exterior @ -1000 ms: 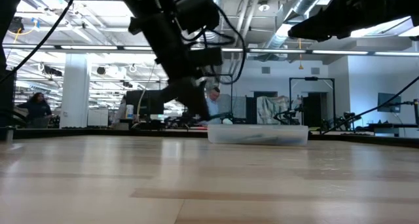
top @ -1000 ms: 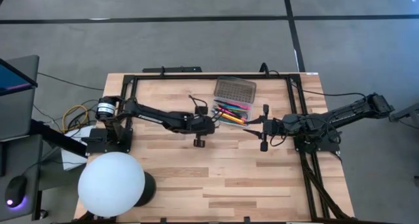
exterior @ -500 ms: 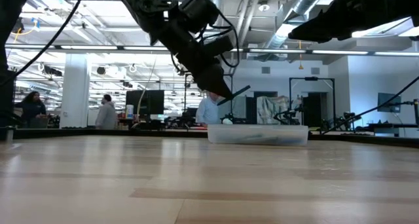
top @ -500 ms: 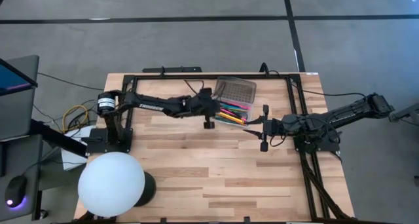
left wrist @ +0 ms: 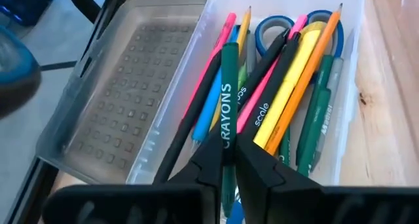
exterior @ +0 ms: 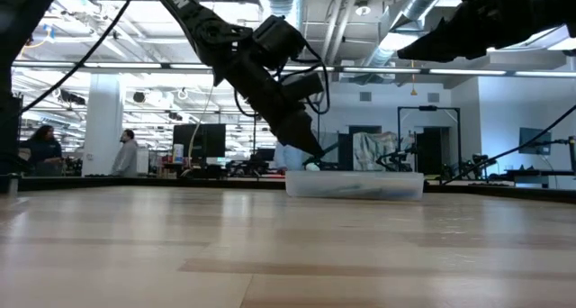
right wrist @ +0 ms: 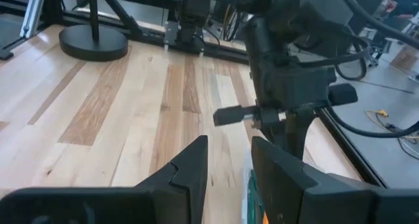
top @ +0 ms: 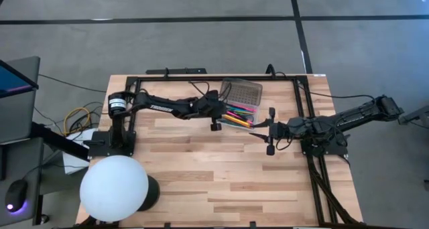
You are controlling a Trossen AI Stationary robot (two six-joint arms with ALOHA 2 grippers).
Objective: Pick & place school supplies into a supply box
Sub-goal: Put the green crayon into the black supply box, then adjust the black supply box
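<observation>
Your left hand (left wrist: 226,160) just swung over the supply box (left wrist: 196,27), clamped on a green crayon (left wrist: 228,99) directly beneath it. Release next. Right hand (right wrist: 226,160) waits, half-open, empty.

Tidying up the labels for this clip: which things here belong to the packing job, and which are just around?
Part of the job:
- supply box
- its dotted lid
- green crayon gripped in the left claw
- pens and pencils in the box
- scissors

Just around:
- white globe lamp
- black frame
- right claw, waiting open
</observation>
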